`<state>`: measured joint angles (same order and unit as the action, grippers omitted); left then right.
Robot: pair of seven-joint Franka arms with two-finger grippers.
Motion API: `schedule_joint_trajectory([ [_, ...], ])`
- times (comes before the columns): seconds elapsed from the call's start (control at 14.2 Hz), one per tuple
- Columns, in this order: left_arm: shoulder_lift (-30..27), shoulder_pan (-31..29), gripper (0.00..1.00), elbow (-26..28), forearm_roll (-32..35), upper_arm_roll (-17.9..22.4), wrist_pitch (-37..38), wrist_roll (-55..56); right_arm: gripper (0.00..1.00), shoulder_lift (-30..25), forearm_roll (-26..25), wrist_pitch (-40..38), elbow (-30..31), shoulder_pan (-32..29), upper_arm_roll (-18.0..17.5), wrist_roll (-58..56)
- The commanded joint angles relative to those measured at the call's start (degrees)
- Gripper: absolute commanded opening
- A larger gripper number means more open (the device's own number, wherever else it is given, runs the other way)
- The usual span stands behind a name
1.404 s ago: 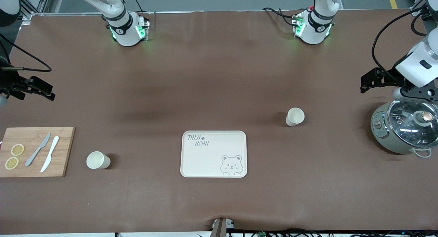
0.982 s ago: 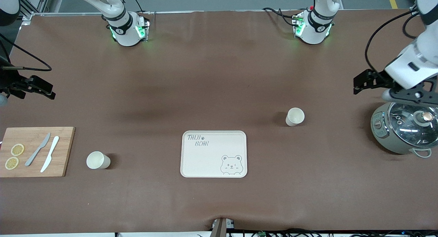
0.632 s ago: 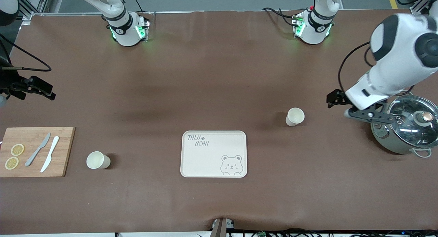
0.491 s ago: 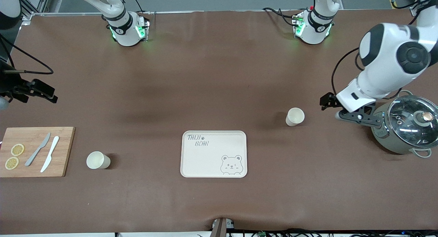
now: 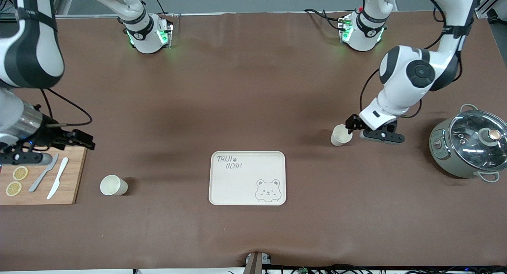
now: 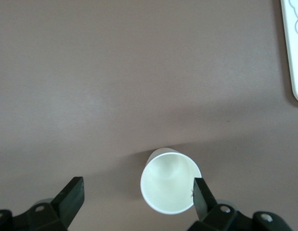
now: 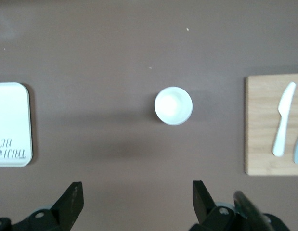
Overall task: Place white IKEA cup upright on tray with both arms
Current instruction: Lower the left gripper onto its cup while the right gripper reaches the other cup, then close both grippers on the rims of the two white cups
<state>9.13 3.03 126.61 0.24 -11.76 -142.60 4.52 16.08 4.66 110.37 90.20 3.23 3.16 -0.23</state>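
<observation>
The cream tray [image 5: 247, 183] lies in the middle of the table. One white cup [image 5: 341, 134] stands mouth up toward the left arm's end. My left gripper [image 5: 351, 125] is open and still well above this cup. In the left wrist view the cup [image 6: 170, 186] shows between the open fingers, and the gripper [image 6: 137, 192] holds nothing. A second white cup [image 5: 113, 185] stands toward the right arm's end. My right gripper [image 5: 88, 141] is open and empty over the cutting board's corner. Its wrist view shows that cup [image 7: 173, 105] ahead of the gripper [image 7: 137, 192].
A wooden cutting board [image 5: 75, 175] with two knives and lemon slices lies at the right arm's end. A lidded grey pot [image 5: 471, 149] stands at the left arm's end. The tray's corner shows in the left wrist view [image 6: 294, 48] and the right wrist view [image 7: 11, 124].
My left arm has swung from over the pot down toward the cup beside it. My right arm has moved in from the table's edge to over the cutting board's corner.
</observation>
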Motion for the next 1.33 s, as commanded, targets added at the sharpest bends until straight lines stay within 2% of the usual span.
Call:
schedule_joint_trajectory([
  [0.0, 3.5, -0.3, 1.0, 0.0, -0.2, -0.3, -4.9, 0.4, 1.0, 4.3, 1.0, 4.7, -1.0, 1.3, 0.1, 1.0],
  [0.21, 6.9, -0.1, 1.0, 0.8, 0.0, -0.2, -10.5, 0.4, 1.0, 9.7, 0.9, 10.0, -1.0, 2.0, 0.1, 0.8],
  [0.42, 7.7, -0.1, 1.0, 3.1, 0.0, -0.2, -15.5, 0.5, 1.0, 14.2, 0.0, 14.0, -1.0, 1.6, 0.2, 0.2],
  [0.7, 7.0, -0.3, 1.0, 4.9, 0.0, -0.2, -15.9, 0.4, 1.0, 19.8, -0.2, 20.6, -1.0, 0.9, 0.4, 0.1],
  [1.26, 4.5, -0.6, 1.0, 8.2, 0.1, -0.2, -15.9, 0.2, 1.0, 25.3, -0.7, 29.8, -0.9, 0.9, 0.4, -0.1],
])
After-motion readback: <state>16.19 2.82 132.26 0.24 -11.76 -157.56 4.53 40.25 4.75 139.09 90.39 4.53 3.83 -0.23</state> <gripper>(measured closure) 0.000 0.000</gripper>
